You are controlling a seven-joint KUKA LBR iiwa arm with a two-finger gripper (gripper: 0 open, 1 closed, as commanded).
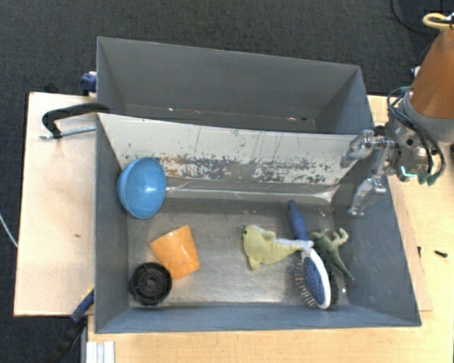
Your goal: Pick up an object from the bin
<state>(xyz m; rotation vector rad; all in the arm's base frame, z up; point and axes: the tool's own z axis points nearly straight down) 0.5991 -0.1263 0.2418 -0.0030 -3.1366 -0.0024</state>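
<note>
My gripper point(362, 173) hangs over the bin's right wall, near the back right corner. Its two metal fingers stand apart, open, with nothing between them. Below and to the left on the bin floor, a blue-handled hairbrush point(309, 266) with a white head lies lengthwise. A small olive-green toy figure point(332, 242) rests against the brush's right side. A pale yellow-green floppy toy point(264, 248) lies just left of the brush.
An orange cup point(176, 251) lies on its side at the front left, with a black round lid point(150, 283) just in front of it. A blue bowl point(142, 188) leans against the left wall. The arm's orange cover sits outside the bin at the upper right.
</note>
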